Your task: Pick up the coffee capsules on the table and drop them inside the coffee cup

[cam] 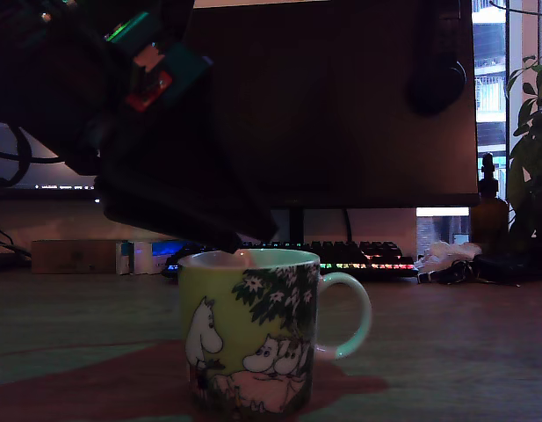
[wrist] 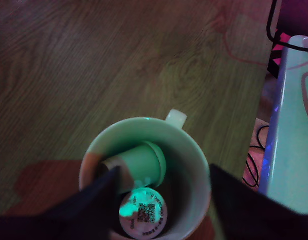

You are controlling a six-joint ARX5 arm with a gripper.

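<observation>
Wrist view: mint capsule [wrist: 139,167] in cup [wrist: 193,165], between hand [wrist: 161,200] fingers.

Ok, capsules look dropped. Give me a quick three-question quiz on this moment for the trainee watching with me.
1. True or false: the pale mint green tapered capsule lies on the grey-brown wood-grain table beside the mug.
2. In the exterior view, the handle of the pale yellow-green ceramic mug with cartoon figures points to: A) that view's left, B) that view's right, C) it is hidden.
3. In the wrist view, how many capsules show inside the mug?

Key:
1. False; it lies on its side inside the mug.
2. B.
3. Two: the mint green one and a capsule with a white code-printed lid.
</observation>
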